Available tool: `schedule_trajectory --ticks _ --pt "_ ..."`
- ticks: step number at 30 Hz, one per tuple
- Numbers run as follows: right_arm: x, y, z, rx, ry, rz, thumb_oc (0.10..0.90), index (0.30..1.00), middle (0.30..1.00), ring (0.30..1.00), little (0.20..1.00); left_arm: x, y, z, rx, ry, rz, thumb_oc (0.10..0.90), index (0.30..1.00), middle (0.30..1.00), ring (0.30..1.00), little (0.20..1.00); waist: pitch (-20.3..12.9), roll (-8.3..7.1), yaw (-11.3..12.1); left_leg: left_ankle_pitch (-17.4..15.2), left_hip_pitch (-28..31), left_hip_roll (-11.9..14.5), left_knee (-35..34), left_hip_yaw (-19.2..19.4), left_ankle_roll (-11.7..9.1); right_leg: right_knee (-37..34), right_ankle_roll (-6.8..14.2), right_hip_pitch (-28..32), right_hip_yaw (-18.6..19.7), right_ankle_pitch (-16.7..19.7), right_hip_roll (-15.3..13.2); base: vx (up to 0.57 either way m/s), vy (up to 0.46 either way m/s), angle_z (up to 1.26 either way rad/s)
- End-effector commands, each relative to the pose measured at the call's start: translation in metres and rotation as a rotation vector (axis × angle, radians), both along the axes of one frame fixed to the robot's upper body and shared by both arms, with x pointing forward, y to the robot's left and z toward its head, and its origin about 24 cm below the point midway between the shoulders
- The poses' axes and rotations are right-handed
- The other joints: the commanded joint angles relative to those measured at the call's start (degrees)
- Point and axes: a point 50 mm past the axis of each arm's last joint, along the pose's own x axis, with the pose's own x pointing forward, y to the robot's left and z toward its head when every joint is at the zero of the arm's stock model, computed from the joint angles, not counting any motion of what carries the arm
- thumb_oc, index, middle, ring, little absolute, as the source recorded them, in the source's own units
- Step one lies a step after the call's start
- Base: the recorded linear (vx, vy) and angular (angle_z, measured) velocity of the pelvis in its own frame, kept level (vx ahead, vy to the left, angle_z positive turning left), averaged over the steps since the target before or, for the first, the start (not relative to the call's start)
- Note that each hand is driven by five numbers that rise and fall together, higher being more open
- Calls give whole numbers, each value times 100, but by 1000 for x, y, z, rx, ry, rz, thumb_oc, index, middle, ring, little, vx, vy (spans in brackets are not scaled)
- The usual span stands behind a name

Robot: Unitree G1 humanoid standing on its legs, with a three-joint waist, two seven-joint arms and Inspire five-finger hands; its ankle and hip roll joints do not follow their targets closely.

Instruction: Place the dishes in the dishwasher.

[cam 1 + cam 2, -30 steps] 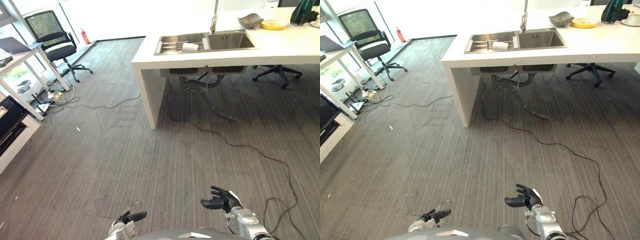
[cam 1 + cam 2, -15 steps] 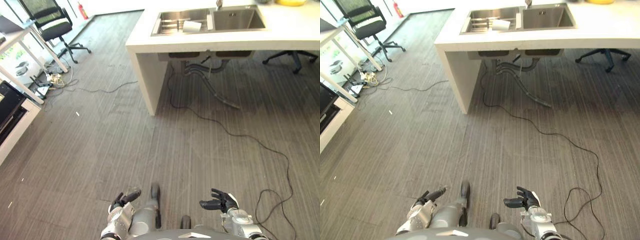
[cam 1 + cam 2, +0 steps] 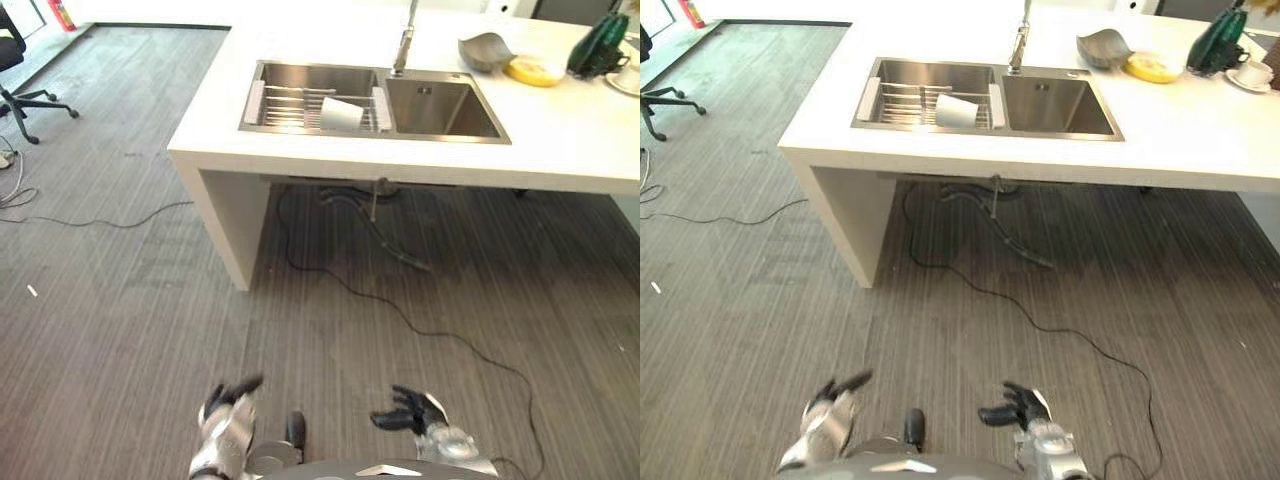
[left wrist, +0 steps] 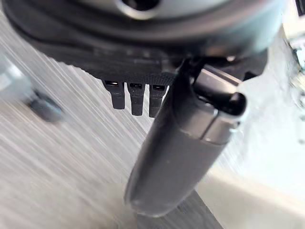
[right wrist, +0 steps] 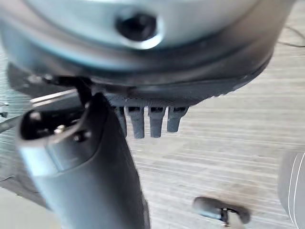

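Observation:
A white cup point(image 3: 340, 112) lies on its side on the wire rack in the left basin of a steel sink point(image 3: 440, 108). The sink is set in a white counter point(image 3: 560, 135) ahead of me. Behind the sink on the counter stand a grey bowl point(image 3: 482, 50), a yellow plate point(image 3: 533, 71) and a cup on a saucer point(image 3: 1252, 74). My left hand point(image 3: 225, 402) and right hand point(image 3: 410, 412) hang low over the carpet, well short of the counter. Both are open with relaxed fingers and hold nothing, as the thumb point(image 4: 181, 157) and thumb point(image 5: 90, 181) show in the wrist views.
A dark green object point(image 3: 598, 45) stands at the counter's far right. Grey drain pipes point(image 3: 350, 200) hang under the sink. An office chair point(image 3: 15, 65) stands at the far left. Striped grey carpet point(image 3: 120, 300) lies between me and the counter.
The camera has swung right and up, so the counter and sink now sit centred and nearer. Both hands stay low, open and empty.

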Motion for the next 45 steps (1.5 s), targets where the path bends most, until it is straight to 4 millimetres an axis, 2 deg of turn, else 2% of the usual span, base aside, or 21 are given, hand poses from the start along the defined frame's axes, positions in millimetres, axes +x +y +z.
schedule_trajectory --ticks 1,2,3,5,6,7,8,9,10,12,17,22,25,26,27,29,30,34,41,42,45 --pt "23 -18 14 -48 -90 -36 800 900 900 900 900 47 20 56 170 -214 107 800 900 900 900 900 53 444 -134 60 -85 671 -294 49 -915 -871 -263 192 -642 972 -218 189 116 20" --pt "24 -19 15 -48 -93 -36 800 900 900 900 900 48 20 57 169 -216 107 800 900 900 900 900 69 437 -151 61 -92 658 -294 36 -916 -837 -266 179 -657 950 -233 396 108 32" --pt "15 -27 9 -48 -65 -79 800 900 900 900 900 75 36 93 338 -354 111 800 900 900 900 900 119 462 -340 -98 216 659 -294 -88 -922 -839 -397 -346 -872 524 -331 436 61 39" --pt "5 -35 5 -29 -43 -143 800 900 900 900 900 102 45 158 490 -619 115 800 900 900 900 900 155 473 -579 -215 413 643 -294 -181 -1014 -1786 -561 -625 -1011 -7 -281 429 24 28" --pt "5 -35 5 -29 -43 -143 800 900 900 900 900 102 45 158 490 -619 115 800 900 900 900 900 155 473 -579 -215 413 643 -294 -181 -1014 -1786 -561 -625 -1011 -7 -281 302 -1 13" --pt "-6 28 -8 -16 13 -92 800 900 900 900 900 112 28 177 516 -717 96 800 900 900 900 900 162 530 -666 -296 512 560 -294 -262 -1059 -2642 -650 -635 -943 -200 -209 287 -19 8" --pt "-26 -20 -13 -75 37 -94 800 900 900 900 900 113 41 199 615 -782 99 800 900 900 900 900 169 499 -835 -386 588 524 -294 -324 -1134 -3363 -646 -610 -615 -189 -132 369 -50 14" --pt "-51 -49 -15 -98 74 -79 800 900 900 900 900 110 42 231 716 -896 136 800 900 900 900 900 173 446 -959 -482 639 500 -294 -353 -1180 -3961 -641 -525 -302 -131 -106 352 -123 41" --pt "-65 -70 -13 -95 89 -75 800 900 900 900 900 107 33 279 937 -1020 125 800 900 900 900 900 147 397 -1177 -673 717 468 -294 -464 -1232 -4653 -550 -698 277 134 -235 289 -119 65" --pt "-75 -77 -16 -100 139 -70 800 900 900 900 900 97 30 302 1071 -1087 156 800 900 900 900 900 25 400 -1129 -855 928 417 -294 -445 -1256 -4887 -496 -590 -24 375 -402 269 -111 93" --pt "-73 -87 -14 -130 139 -25 800 900 900 900 900 89 25 307 1166 -1125 97 800 900 900 900 900 -103 457 -1128 -876 1047 406 -294 -383 -1287 -5132 -524 -319 -163 526 -477 125 -62 12" --pt "-55 -98 -6 -184 88 38 800 900 900 900 900 95 18 292 1247 -1064 -144 800 900 900 900 900 -193 732 -1127 -896 1224 571 -294 -428 -1410 -5198 -699 3 -241 307 -301 164 -126 10" --pt "-52 -108 0 -182 59 43 800 900 900 900 900 102 24 285 1384 -971 -328 800 900 900 900 900 125 710 -1040 -638 479 636 1583 -341 -1797 -5286 -824 308 -333 74 -404 45 -156 5" --pt "-52 -108 0 -180 58 42 800 900 900 900 900 102 23 285 1386 -972 -328 800 900 900 900 900 132 720 -1061 -698 402 656 1716 -373 -1806 -5286 -829 306 -361 72 -389 22 -120 12" --pt "-50 -114 3 -200 57 60 800 900 900 900 900 109 24 284 1524 -902 -443 800 900 900 900 900 264 641 -985 -547 98 589 2263 -451 -1931 -5286 -908 414 -352 -38 -465 64 -70 16" --pt "-47 -117 4 -216 62 65 800 900 900 900 900 109 25 282 1568 -863 -473 800 900 900 900 900 264 664 -929 -545 72 651 1807 -460 -1889 -5286 -886 471 -363 -109 -445 168 26 12" --pt "-60 -127 4 -221 96 28 800 900 900 900 900 115 27 271 1605 -762 -565 800 900 900 900 900 147 826 -943 -346 313 1050 311 -230 -1800 -5286 -772 601 -325 -170 -403 206 115 22" --pt "-70 -127 2 -212 109 -3 800 900 900 900 900 116 27 270 1674 -722 -661 800 900 900 900 900 13 936 -1013 -217 617 1026 -260 -308 -1733 -5286 -753 641 -337 -166 -314 144 58 -2" --pt "-76 -118 -2 -183 112 17 800 900 900 900 900 126 23 274 1714 -682 -734 800 900 900 900 900 -166 928 -1139 -357 759 1030 -294 -189 -1738 -5286 -761 656 -364 -163 -308 43 13 -14" --pt "-70 -93 2 -187 71 207 800 900 900 900 900 144 31 294 1877 -568 -764 800 900 900 900 900 -208 820 -1256 -397 830 1038 -294 -132 -1722 -5286 -736 673 -395 -149 -301 44 11 -13" --pt "-73 -89 1 -182 86 210 800 900 900 900 900 156 22 297 1903 -538 -823 800 900 900 900 900 -247 771 -1280 -442 864 1024 -294 -86 -1712 -5286 -700 691 -382 -148 -336 58 19 -1"
